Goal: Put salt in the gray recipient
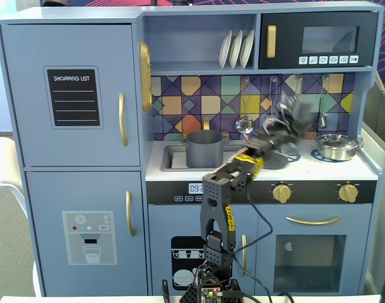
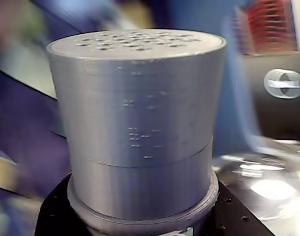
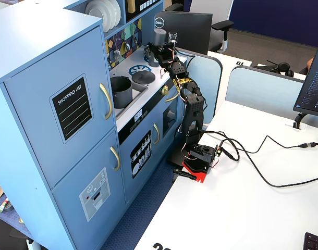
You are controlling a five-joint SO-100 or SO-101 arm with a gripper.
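My gripper (image 1: 282, 128) is shut on the salt shaker (image 1: 298, 109), a gray cylinder that is motion-blurred and held in the air above the stove top, right of the sink. In the wrist view the shaker (image 2: 137, 123) fills the frame, its perforated cap toward the top and the black jaws round its lower part at my gripper (image 2: 140, 227). The gray recipient (image 1: 204, 149), a dark gray pot, stands in the sink, left of and below the shaker. In the other fixed view the shaker (image 3: 160, 37) is held upright by my gripper (image 3: 160, 49), beyond the pot (image 3: 120, 91).
A flat gray round lid (image 3: 144, 77) lies on the stove between pot and gripper. A shiny steel lidded pan (image 1: 336, 146) stands at the counter's right end. Utensils (image 1: 244, 123) hang on the tiled back wall. A shelf and microwave (image 1: 317, 40) are overhead.
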